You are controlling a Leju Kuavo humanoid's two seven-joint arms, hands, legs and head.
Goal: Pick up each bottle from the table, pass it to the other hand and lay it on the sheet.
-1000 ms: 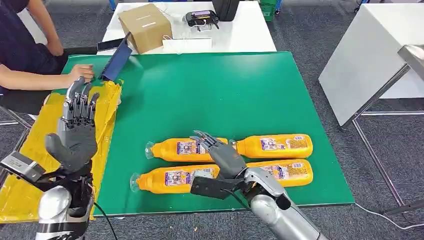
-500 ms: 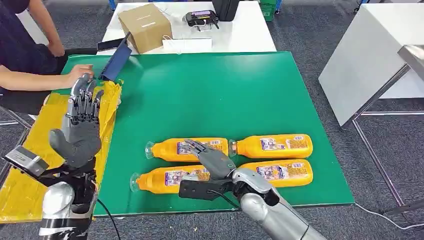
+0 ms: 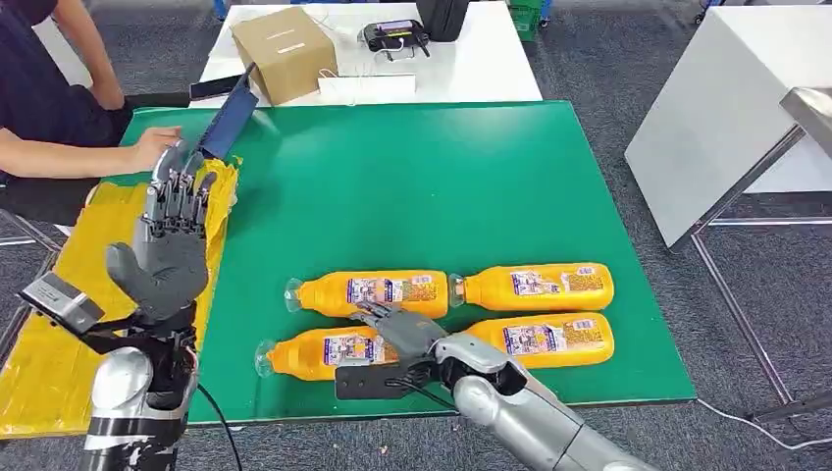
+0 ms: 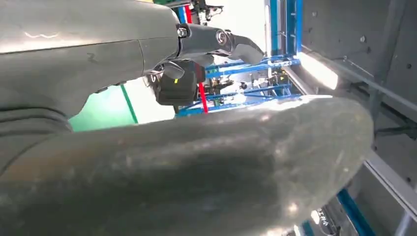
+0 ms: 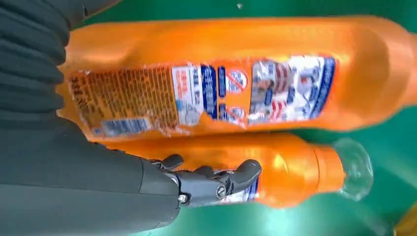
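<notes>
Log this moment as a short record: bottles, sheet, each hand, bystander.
bottles: four orange bottles lying on the green table, two rows of two; near-left bottle, far-left bottle, far-right bottle, near-right bottle
sheet: yellow sheet at the table's left edge, no bottle on it
right hand: fingers spread low over the near-left bottle, no grip visible
left hand: raised over the sheet, holds nothing
bystander: person's hand by the sheet's far end

I count four orange bottles [image 3: 365,293] on the table: two just by my right hand [image 3: 407,336], two further to its right. One yellow sheet [image 3: 59,294] lies under my left hand [image 3: 165,255].
</notes>
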